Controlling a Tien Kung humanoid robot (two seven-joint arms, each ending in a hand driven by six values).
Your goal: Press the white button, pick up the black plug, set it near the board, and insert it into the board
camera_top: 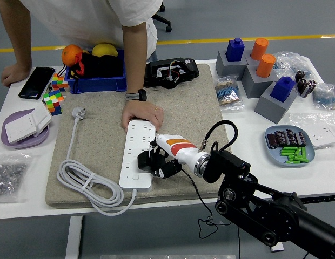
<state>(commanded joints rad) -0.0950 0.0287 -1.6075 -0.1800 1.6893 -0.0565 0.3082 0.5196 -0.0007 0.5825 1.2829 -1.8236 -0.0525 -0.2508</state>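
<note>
Gripping the black plug [144,160] in curled fingers, the right hand [159,161] holds it against the right edge of the white board [136,141], towards its near end. A person's hand [141,114] presses on the board's far end, on the mat [100,140].

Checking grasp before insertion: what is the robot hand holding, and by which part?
The right robot hand grips the black plug by its body, at the right edge of the white power strip. Exact finger contact cannot be told.
</note>
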